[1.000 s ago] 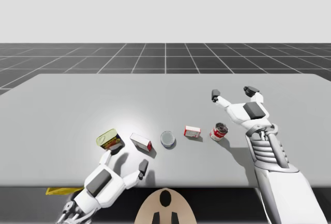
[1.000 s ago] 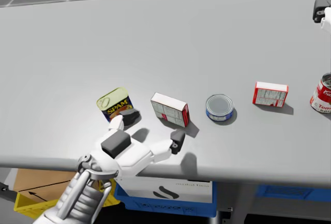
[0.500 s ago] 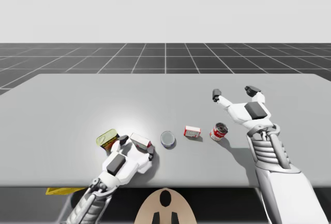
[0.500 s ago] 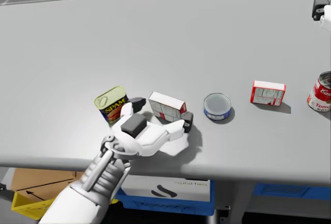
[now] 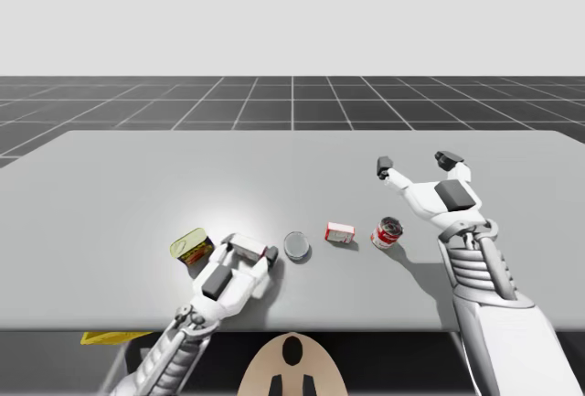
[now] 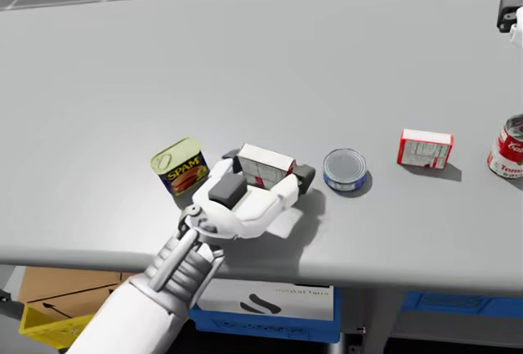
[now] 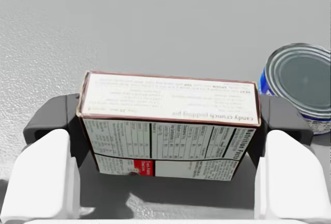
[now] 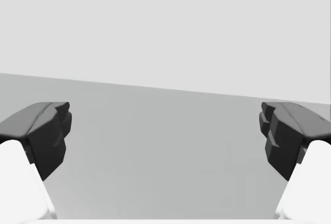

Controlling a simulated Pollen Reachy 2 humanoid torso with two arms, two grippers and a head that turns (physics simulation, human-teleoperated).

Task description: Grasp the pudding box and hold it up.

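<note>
Evidently mid-grasp, the robot's left gripper pinches the pudding box by its ends near the table's front edge, right gripper spread idle; next comes a steady lift.

1. My left gripper flanks the long white-and-red box on the grey table.
2. At the box's 9 o'clock sits a yellow rectangular tin; at 3 o'clock, a blue round can.
3. Further toward 3 o'clock stand a small red-and-white box and a red can.
4. My right gripper, fingers spread, hangs at the red can's 1 o'clock.
</note>
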